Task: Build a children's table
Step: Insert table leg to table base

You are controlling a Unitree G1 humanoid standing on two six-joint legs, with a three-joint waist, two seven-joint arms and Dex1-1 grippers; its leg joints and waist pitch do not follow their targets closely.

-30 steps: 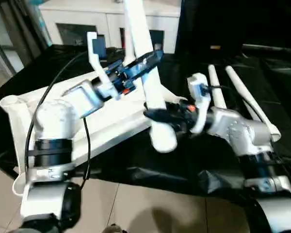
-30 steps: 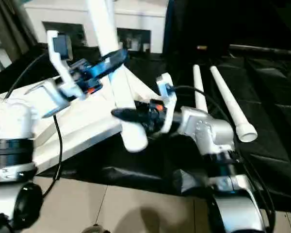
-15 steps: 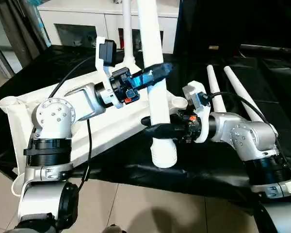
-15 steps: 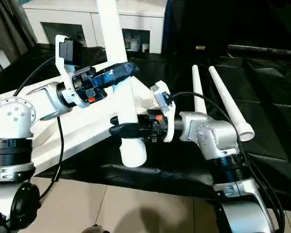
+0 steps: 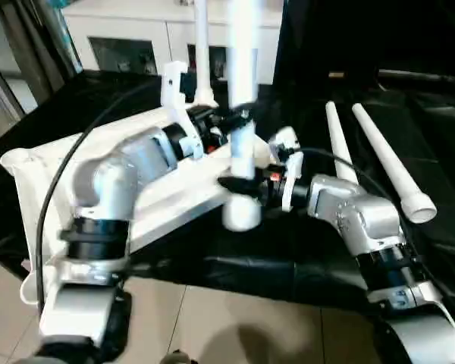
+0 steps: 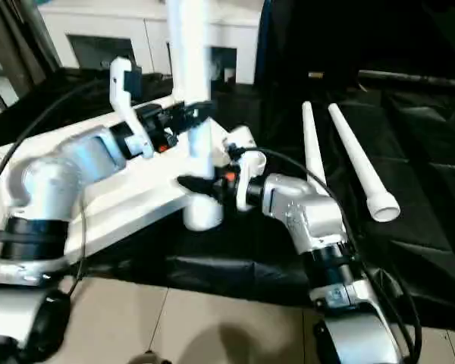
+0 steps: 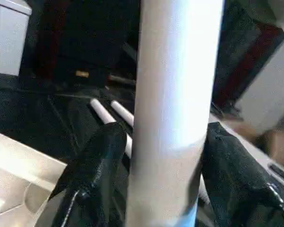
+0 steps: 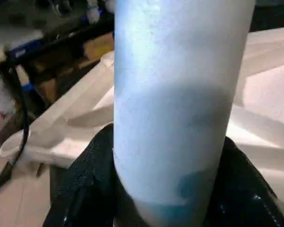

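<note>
Children's table (image 5: 159,189) lies top-down on black-draped worktop (image 5: 303,250), smooth white plastic w/ ribbed underside up. One round tube leg (image 5: 241,114) held upright, long axis vertical, betw both grippers: left gripper (image 5: 239,120) fingers clasp it higher, right gripper (image 5: 241,184) fingers clasp near its lower end. Two loose legs (image 5: 371,148) lie beside, white cabinet (image 5: 129,38) behind.

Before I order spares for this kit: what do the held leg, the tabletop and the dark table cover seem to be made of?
The held leg looks like smooth moulded white plastic with a soft sheen, a hollow tube. The tabletop seems the same white plastic, with moulded ribs and a corner socket. The dark cover looks like thin black sheeting, likely plastic film: creased and glossy.
</note>
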